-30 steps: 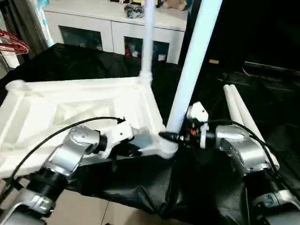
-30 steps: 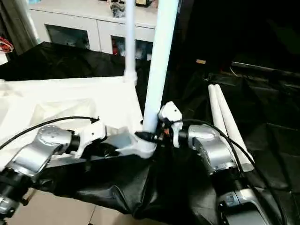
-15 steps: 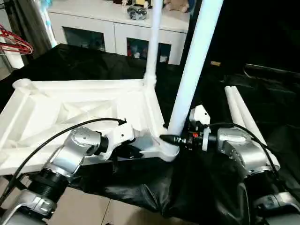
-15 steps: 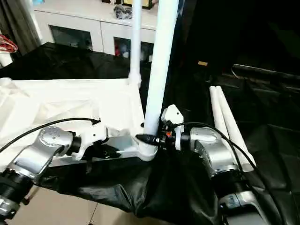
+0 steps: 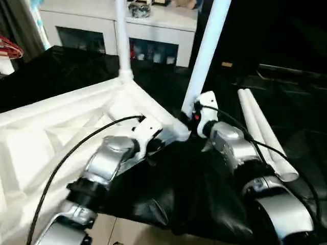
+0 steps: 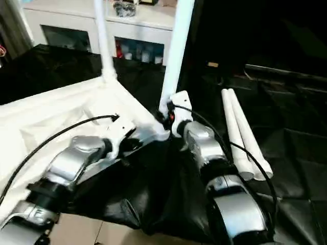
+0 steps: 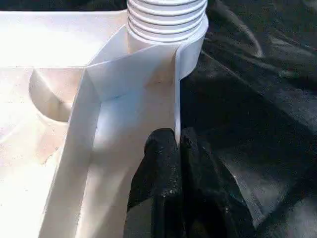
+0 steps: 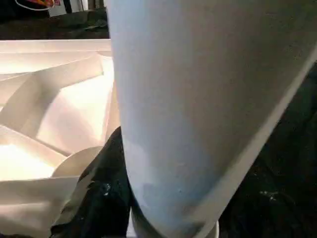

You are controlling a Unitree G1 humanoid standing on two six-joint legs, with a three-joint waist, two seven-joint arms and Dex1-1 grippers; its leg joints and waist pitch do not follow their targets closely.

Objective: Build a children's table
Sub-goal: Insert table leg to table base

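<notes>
Left eye view: the white tabletop is seen lying underside up on a black cloth, its ribs exposed. Two legs are stood upright in corner sockets: the near leg rises directly in front of the right gripper, and the far leg rises from the corner beyond both grippers. Two spare legs are laid side by side on the cloth, well apart from the right gripper on its outer side. The right gripper's jaws are closed around the base of the near leg; in the right wrist view one black finger is pressed against the leg just above its socket. The left gripper is seen with jaws pressed together, the tabletop's edge wall pinched between them just short of the threaded corner socket. A white cabinet with glass doors is noted behind the cloth.
</notes>
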